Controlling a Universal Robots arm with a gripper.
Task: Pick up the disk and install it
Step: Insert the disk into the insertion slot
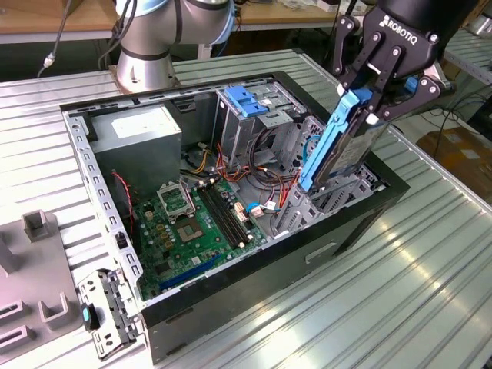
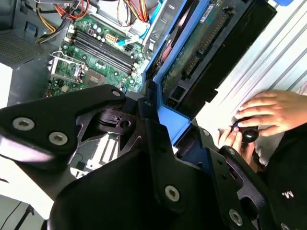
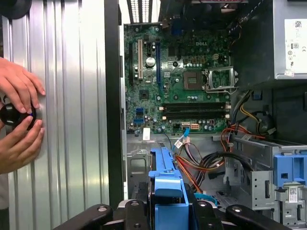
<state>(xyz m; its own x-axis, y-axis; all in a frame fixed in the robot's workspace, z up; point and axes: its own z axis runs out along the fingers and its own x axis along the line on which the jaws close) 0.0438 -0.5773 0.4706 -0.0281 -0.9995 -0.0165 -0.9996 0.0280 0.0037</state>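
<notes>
In the exterior view my gripper (image 1: 375,104) is shut on the disk (image 1: 355,150), a dark flat drive with blue side rails. It hangs steeply tilted, its lower end just above the metal drive bay (image 1: 311,207) at the near right corner of the open computer case (image 1: 254,273). In the second wrist view the disk (image 2: 201,48) shows its green circuit-board underside and a blue rail between my black fingers (image 2: 160,143). In the first wrist view the blue rail (image 3: 168,189) runs up from between my fingers (image 3: 204,213) toward the case interior.
Inside the case lie a green motherboard (image 1: 192,223), a grey power-supply box (image 1: 142,138), orange and red cables (image 3: 196,163) and a blue bracket (image 1: 246,100) atop the upper cage. A person's hands (image 3: 19,115) hold a black knob on the ribbed table beside the case. The arm's base (image 1: 150,54) stands behind.
</notes>
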